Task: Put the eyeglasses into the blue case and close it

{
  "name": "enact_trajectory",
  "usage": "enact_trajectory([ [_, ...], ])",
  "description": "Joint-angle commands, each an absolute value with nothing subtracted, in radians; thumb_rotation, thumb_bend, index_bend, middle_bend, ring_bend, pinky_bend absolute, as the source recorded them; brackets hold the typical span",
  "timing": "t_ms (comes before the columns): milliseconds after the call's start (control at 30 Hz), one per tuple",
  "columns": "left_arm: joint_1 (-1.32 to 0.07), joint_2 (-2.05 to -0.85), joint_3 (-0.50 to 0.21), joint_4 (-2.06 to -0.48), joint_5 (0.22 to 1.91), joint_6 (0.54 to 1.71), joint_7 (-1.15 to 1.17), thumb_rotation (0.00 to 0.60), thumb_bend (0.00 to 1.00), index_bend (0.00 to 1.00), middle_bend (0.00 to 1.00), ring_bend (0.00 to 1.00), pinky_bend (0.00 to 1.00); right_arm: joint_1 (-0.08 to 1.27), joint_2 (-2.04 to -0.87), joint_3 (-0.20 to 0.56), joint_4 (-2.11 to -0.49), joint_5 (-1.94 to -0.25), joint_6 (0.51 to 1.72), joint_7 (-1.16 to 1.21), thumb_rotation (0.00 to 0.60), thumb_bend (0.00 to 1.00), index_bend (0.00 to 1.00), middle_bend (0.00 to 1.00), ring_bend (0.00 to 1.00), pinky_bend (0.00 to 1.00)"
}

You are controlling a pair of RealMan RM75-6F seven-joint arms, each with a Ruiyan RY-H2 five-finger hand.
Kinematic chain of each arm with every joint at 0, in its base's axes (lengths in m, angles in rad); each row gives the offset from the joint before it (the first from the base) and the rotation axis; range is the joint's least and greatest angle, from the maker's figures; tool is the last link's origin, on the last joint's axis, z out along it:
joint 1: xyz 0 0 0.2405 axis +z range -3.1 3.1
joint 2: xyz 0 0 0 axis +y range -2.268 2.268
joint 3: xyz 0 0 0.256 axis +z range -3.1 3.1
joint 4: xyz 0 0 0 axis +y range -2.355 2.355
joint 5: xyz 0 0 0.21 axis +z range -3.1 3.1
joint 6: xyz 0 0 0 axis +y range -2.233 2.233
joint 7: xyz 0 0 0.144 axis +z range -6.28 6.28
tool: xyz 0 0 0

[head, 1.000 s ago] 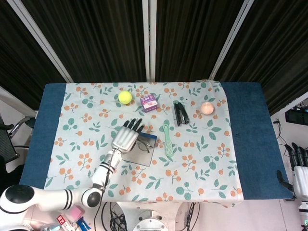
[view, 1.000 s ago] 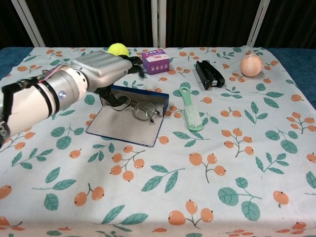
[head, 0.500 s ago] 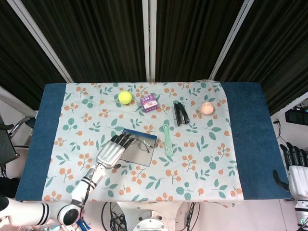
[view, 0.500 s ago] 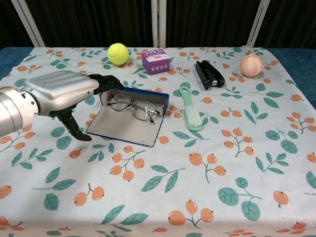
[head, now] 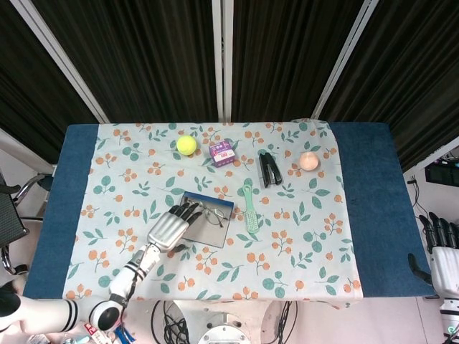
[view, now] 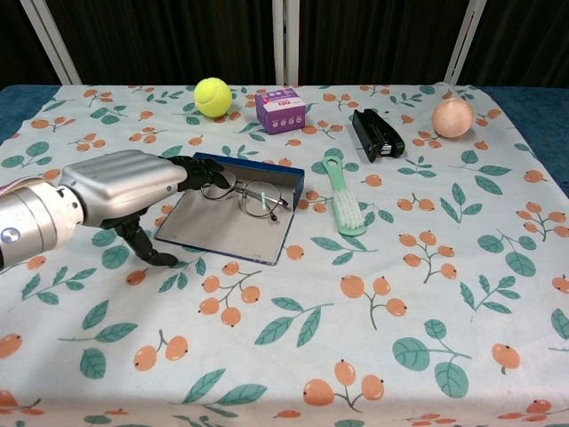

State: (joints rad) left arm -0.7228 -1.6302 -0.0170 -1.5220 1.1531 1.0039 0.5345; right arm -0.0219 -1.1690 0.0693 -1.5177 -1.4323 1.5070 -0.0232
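Already the eyeglasses (view: 242, 193) lie inside the blue case (view: 233, 224), resting toward its far side against the upright blue wall, lenses side by side so that their long axis runs along the length of the case. The case lies open on the counter (view: 427, 294), its grey inner panel spread flat toward the robot and bare of anything else. The glasses being in, what remains, as I judge it, is the closing.

The left hand (view: 124, 189) sits just left of the case, at its near-left corner, fingers reaching rightward toward the left lens and thumb pointing down at the cloth. It holds nothing, and the fingers look loosely extended; whether the fingertips touch the frame or the case rim I cannot quite tell from the chest view. From the head view the left hand (head: 168, 228) overlaps the left edge of the case. This is plainly the nearer hand. The right hand (head: 445, 247) hangs well off the right end of the counter, empty as far as one can see, with its fingers pointing level, forward.

Farther out stand a green brush (view: 342, 194) just right of the case, a black stapler (view: 376, 133), a purple box (view: 280, 108), a tennis ball (view: 212, 96) and a peach ball (view: 452, 116).
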Motion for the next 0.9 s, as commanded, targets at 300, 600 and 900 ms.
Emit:
enact_trajectory([
  [300,-0.746,-1.677,-0.04,-1.44,1.17,0.972,0.534,0.6,0.06,0.18,0.0,0.06,0.16,-0.02,-1.168,0.071,-1.51,-1.427,1.502,-0.014,0.6,0.29,0.0,0.0,0.0,0.0],
  [600,-0.745,-1.723,-0.069,-1.364,1.198,0.989,0.488,0.6,0.19,0.29,0.0,0.06,0.16,-0.019,-1.168,0.071,-1.507,-1.422,1.495,-0.011,0.6,0.29,0.0,0.0,0.0,0.0],
  [900,-0.723,-1.773,-0.108,-1.301,1.199,1.026,0.411,0.6,0.38,0.39,0.03,0.06,0.17,-0.017,-1.169,0.071,-1.509,-1.42,1.492,-0.016,0.6,0.29,0.0,0.0,0.0,0.0],
])
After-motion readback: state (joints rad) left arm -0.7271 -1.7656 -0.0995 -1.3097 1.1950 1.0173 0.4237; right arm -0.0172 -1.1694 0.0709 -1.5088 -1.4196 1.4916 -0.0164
